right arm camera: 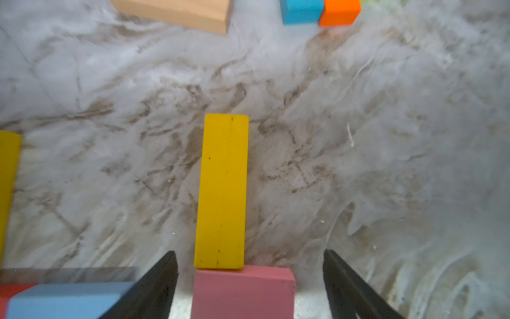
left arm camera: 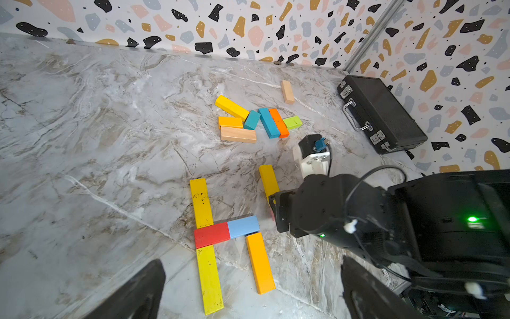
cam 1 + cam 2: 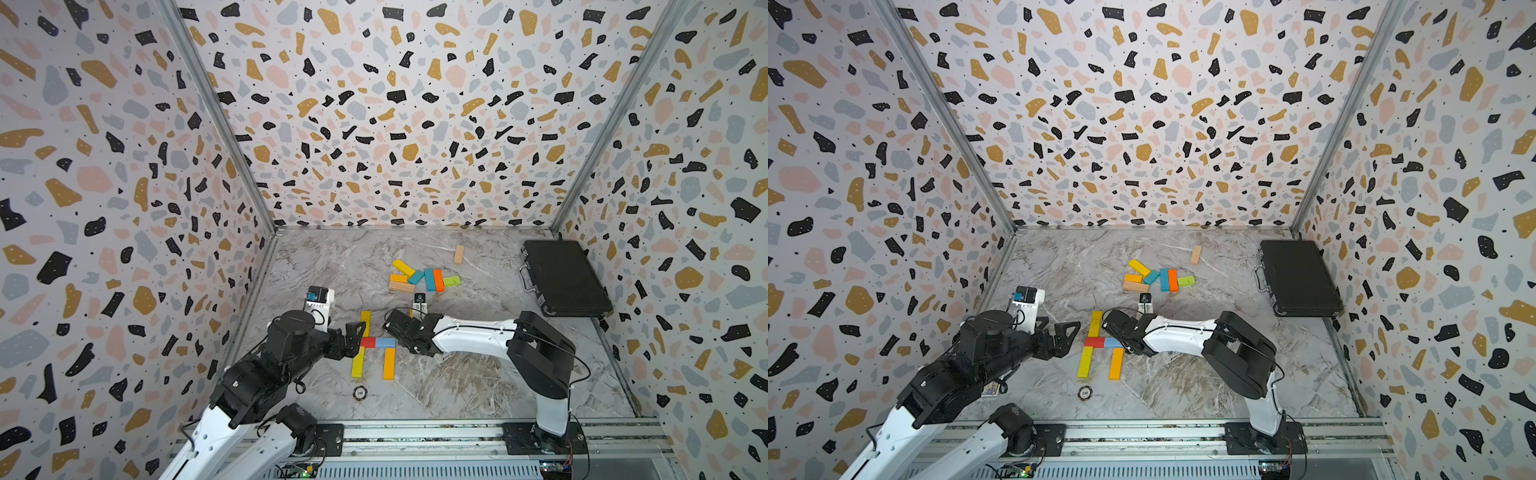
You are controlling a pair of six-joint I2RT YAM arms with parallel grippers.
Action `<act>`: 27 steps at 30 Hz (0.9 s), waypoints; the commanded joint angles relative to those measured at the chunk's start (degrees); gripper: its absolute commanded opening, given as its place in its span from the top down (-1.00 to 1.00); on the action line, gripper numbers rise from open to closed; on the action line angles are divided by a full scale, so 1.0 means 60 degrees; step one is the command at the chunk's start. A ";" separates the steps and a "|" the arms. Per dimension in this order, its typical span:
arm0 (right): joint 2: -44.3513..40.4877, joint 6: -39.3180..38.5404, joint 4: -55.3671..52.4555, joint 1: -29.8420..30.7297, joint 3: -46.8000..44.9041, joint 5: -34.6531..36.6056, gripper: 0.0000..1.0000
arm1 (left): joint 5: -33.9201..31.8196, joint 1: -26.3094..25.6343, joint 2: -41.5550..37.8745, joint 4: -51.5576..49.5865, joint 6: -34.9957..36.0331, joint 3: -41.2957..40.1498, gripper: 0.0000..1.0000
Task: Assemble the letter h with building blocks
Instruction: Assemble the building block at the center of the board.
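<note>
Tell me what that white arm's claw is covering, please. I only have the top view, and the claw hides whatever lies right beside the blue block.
Observer: The right wrist view shows a pink block lying flat between the open fingers of the right gripper.
Operator: Is it pinching that block?
Observer: No. Both fingers stand clear of its sides, with table showing in each gap.
Operator: Anything past it?
Observer: A yellow block lies lengthwise, and its near end seems to touch the pink one.
</note>
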 commanded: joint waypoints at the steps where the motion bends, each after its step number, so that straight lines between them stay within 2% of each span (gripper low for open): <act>1: -0.1569 -0.1052 0.0128 -0.0039 0.0044 0.0219 -0.65 | 0.0062 0.0035 0.0013 0.0262 0.0075 -0.0023 -0.98; 3: -0.2253 -0.1248 0.0661 -0.0032 -0.0645 -0.0463 -0.61 | 0.0083 0.0037 0.0006 0.0260 0.0069 -0.0027 -0.98; 7: -0.3301 -0.1401 0.2035 -0.0031 -0.2061 -0.2652 -0.60 | 0.0114 0.0046 -0.0041 0.0265 0.0065 -0.0005 -0.98; 13: -0.3388 -0.0522 0.3101 0.0001 -0.3084 -0.4948 -0.62 | 0.0040 0.0035 -0.0071 0.0245 0.0090 0.0010 -0.97; 17: -0.3002 -0.0280 0.2920 0.0316 -0.3161 -0.4737 -0.63 | 0.0040 0.0035 -0.0041 0.0246 0.0091 0.0009 -0.97; 27: -0.2518 0.0277 0.3094 0.0357 -0.3545 -0.4191 -0.62 | 0.0041 0.0035 0.0023 0.0258 0.0120 0.0002 -0.98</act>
